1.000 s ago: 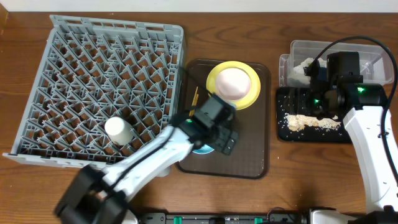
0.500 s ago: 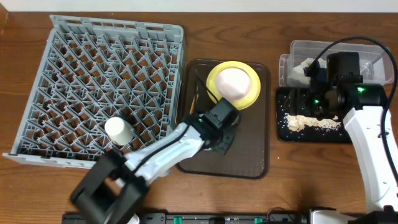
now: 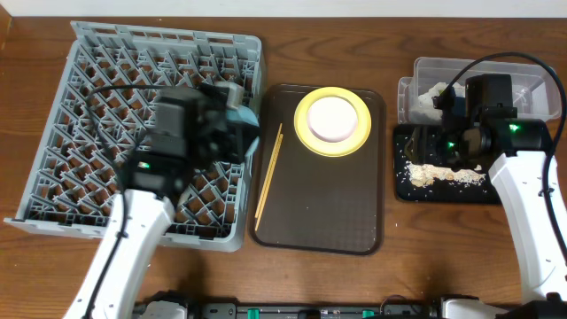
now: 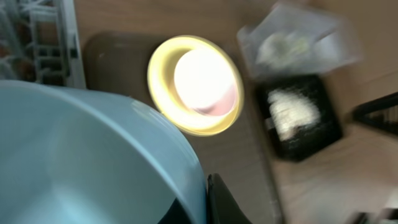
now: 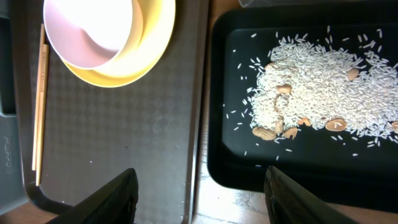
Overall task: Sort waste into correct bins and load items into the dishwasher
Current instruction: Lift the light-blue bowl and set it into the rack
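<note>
The light blue bowl (image 4: 81, 155) fills the left wrist view, and my left gripper (image 4: 202, 208) is shut on its rim. In the overhead view the left gripper (image 3: 232, 111) hangs over the right side of the grey rack (image 3: 97, 97), with the arm hiding most of the bowl. A cream-white bowl (image 3: 332, 117) sits on the yellow plate (image 3: 303, 124). Chopsticks (image 3: 269, 182) lie on the brown tray. My right gripper (image 5: 202, 199) is open and empty over the gap between the brown tray and the black tray (image 5: 249, 168), which holds the rice scraps (image 5: 323, 81).
The brown serving tray (image 3: 328, 221) lies between the rack and the black tray (image 3: 443, 193). The clear tub (image 3: 532, 80) at the back right holds the crumpled wrapper (image 3: 434, 96). The right arm stands over the black tray and tub.
My left gripper has shut on the blue bowl and carried it from the brown tray up and left to above the rack. The right arm has not moved.
</note>
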Tool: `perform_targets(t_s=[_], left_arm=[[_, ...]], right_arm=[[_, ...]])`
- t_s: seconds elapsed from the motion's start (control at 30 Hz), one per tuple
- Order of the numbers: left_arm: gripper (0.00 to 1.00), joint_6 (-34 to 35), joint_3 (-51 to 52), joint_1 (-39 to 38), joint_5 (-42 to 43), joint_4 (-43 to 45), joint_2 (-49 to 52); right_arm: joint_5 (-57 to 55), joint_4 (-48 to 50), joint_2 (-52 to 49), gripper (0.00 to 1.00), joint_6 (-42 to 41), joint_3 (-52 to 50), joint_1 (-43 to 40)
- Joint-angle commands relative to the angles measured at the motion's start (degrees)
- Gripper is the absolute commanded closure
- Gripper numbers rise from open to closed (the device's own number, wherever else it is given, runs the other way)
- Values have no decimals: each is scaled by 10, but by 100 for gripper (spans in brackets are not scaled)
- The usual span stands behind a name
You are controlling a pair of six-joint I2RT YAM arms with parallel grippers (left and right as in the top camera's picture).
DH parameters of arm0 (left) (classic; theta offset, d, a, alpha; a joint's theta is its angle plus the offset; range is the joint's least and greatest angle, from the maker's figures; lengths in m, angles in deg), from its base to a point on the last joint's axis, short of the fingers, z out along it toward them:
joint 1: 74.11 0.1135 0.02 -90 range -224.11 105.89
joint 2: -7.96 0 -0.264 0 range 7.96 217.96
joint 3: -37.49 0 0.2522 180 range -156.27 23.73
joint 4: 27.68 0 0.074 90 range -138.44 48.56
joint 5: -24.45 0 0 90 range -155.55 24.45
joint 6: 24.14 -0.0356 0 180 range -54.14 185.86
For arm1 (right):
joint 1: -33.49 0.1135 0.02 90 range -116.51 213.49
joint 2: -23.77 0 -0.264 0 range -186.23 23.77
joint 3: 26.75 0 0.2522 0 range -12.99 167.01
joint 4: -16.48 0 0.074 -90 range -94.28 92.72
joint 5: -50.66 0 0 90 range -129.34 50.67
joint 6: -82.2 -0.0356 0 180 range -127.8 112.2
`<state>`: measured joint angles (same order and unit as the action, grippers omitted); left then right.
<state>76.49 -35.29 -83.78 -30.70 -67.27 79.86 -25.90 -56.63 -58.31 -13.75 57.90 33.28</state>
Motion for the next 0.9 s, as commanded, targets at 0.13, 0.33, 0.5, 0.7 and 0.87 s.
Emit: perform_targets(t_s=[0.13, 0.33, 0.5, 0.7, 0.87], left_arm=[[94, 22, -12, 217, 393, 106, 88], [94, 80, -12, 296, 528, 218, 194], [94, 92, -12, 325, 552, 258, 273], [94, 92, -12, 344, 551, 264, 339], [77, 92, -12, 384, 520, 264, 357]], right_arm=[[1, -3, 8, 37, -6, 10, -3], [1, -3, 8, 37, -6, 10, -3], [1, -3, 8, 38, -7, 10, -3], [1, -5, 8, 38, -7, 10, -2], [1, -17, 8, 38, -6, 10, -3]])
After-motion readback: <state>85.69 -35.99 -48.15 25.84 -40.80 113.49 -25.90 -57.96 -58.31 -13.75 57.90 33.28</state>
